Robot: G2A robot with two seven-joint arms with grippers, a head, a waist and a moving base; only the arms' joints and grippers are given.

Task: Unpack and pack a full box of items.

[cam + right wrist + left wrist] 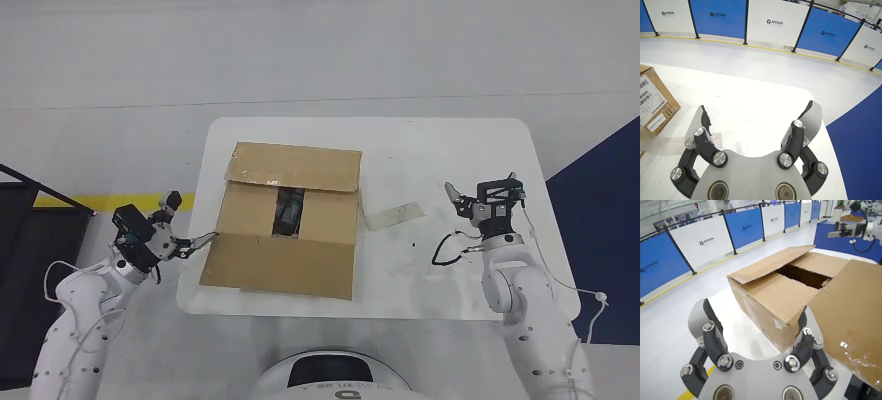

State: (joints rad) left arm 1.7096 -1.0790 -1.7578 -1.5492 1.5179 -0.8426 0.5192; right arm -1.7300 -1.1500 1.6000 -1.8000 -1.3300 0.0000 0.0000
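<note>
A brown cardboard box (285, 225) stands on the left half of the white table (450, 150). Its top flaps are partly closed, and a dark item (290, 208) shows through the gap between them. My left gripper (190, 222) is open off the table's left edge, level with the box's near left corner. In the left wrist view the box (772, 298) fills the middle, and one fingertip (803, 318) sits right at the corner under the outward-hanging flap (848, 317). My right gripper (482, 187) hangs open over bare table to the right of the box, holding nothing (756, 111).
A strip of clear tape (392, 215) lies on the table just right of the box, also visible as a tape strip (668, 140) beside the labelled box side (657, 106). A black frame (30, 200) stands on the floor to the left. Railing panels ring the floor.
</note>
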